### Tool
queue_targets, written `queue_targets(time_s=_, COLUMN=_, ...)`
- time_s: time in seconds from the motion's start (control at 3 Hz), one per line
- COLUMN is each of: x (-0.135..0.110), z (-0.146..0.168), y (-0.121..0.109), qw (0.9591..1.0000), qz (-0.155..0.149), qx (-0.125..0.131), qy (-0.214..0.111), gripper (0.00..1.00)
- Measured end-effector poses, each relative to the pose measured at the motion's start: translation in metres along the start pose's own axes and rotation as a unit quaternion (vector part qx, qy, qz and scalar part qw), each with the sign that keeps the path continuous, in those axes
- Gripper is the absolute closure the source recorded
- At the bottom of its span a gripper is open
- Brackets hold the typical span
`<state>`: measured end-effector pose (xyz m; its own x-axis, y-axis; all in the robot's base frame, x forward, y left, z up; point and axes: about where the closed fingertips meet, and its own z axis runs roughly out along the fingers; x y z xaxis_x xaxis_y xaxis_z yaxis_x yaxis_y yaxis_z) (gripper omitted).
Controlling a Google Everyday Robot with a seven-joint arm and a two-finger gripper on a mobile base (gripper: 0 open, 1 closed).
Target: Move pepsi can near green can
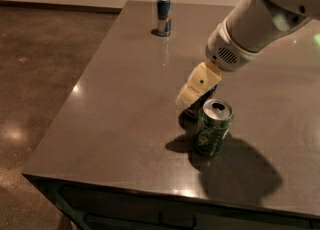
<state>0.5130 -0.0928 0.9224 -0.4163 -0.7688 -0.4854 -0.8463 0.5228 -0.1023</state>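
The green can (212, 128) stands upright on the grey table (115, 119), near its front edge. The pepsi can (199, 106) stands just behind it on the left, touching or nearly touching, and is mostly hidden by the gripper. Only a dark blue sliver shows. My gripper (196, 91) comes down from the upper right on a white arm (255, 24). Its cream fingers (200, 83) are open around the pepsi can's upper part.
A slimmer, taller blue-and-silver can (163, 15) stands at the table's far edge. The table's left edge and front edge drop to a brown polished floor (40, 74). Drawer fronts show below the front edge.
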Motion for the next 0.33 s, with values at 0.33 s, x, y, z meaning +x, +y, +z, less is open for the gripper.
queue_targets(time_s=0.33, x=-0.0003, z=-0.0003, y=-0.0004, qw=1.0, qz=0.0, qx=0.0, qy=-0.001, gripper=0.0)
